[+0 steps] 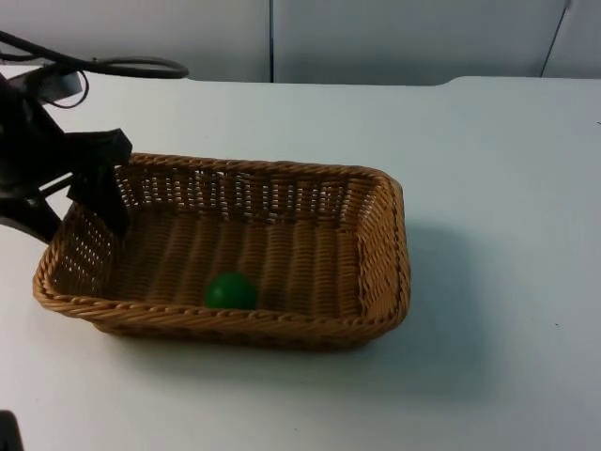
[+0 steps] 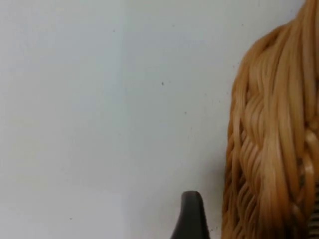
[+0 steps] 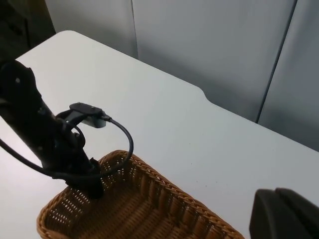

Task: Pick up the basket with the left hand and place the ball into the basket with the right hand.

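While the top view looks down on the white table (image 1: pixel 488 188), its lines are these:
Basket: the woven basket (image 1: pixel 371 244) sits on the table left of the middle, long side across.
Ball: the green ball (image 1: pixel 230 291) lies inside the basket, against its near long wall, at about that wall's middle.
Left gripper: the left gripper (image 1: pixel 105 202) is at the basket's left end, one finger (image 1: pixel 101 195) inside the short wall, part open at the rim.

Left wrist view:
Rim: the basket's braided rim (image 2: pixel 269 149) stands close beside a black fingertip (image 2: pixel 192 216), bare table behind.

Right wrist view:
Left arm: it reaches down to the basket's (image 3: pixel 164 191) far end.
Right gripper: it hangs raised above the table, waiting; its fingers are shut.
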Controlling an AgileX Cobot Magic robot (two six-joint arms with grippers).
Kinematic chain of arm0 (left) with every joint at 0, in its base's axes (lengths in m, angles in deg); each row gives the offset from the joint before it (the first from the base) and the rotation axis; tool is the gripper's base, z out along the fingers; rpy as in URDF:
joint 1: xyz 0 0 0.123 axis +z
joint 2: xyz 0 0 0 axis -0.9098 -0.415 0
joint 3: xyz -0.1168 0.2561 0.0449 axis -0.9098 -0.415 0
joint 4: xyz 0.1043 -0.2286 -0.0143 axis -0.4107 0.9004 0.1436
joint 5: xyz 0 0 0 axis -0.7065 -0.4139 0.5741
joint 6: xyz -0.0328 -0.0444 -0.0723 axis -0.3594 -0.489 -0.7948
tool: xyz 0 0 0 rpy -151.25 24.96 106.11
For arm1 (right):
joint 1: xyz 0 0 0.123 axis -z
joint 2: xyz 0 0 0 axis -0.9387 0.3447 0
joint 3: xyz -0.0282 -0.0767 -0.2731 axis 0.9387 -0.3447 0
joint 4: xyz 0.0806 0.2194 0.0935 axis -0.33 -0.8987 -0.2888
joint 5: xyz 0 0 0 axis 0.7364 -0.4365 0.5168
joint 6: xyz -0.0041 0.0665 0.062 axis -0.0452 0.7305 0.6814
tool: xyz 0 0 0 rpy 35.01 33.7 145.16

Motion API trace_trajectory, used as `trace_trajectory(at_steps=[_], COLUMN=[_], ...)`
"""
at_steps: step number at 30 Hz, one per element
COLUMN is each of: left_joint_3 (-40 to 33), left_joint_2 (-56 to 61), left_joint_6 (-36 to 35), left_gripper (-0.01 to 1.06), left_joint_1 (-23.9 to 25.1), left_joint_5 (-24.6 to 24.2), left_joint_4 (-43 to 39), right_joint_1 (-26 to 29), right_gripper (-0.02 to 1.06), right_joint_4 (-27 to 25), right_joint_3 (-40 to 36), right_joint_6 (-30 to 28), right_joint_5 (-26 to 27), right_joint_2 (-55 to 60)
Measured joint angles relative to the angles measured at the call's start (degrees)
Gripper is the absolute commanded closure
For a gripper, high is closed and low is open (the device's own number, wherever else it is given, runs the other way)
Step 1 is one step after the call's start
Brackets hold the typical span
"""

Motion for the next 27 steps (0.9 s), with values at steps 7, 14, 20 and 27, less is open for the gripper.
trace_trajectory(at_steps=[7,14,20,27], left_joint_3=[3.11,4.33,2.94,-13.21], left_joint_2=[5.54,15.48,26.66,46.03], left_joint_6=[-3.01,-6.59,-6.97,-0.72], left_gripper=[0.5,1.05,1.05,1.05], left_joint_1=[0.0,0.0,0.03,0.03], left_joint_5=[-0.37,-1.23,-0.42,7.85], left_joint_4=[-3.79,-13.35,-15.8,-10.2], right_joint_1=[0.0,-0.09,-0.09,-0.09], right_gripper=[1.04,1.05,1.05,1.05], right_joint_4=[0.0,1.55,3.71,4.99], right_joint_3=[0.0,0.0,0.0,0.0], right_joint_6=[0.0,0.0,0.0,-0.24], right_joint_5=[0.0,0.37,1.85,2.56], right_joint_2=[0.0,0.0,0.0,0.0])
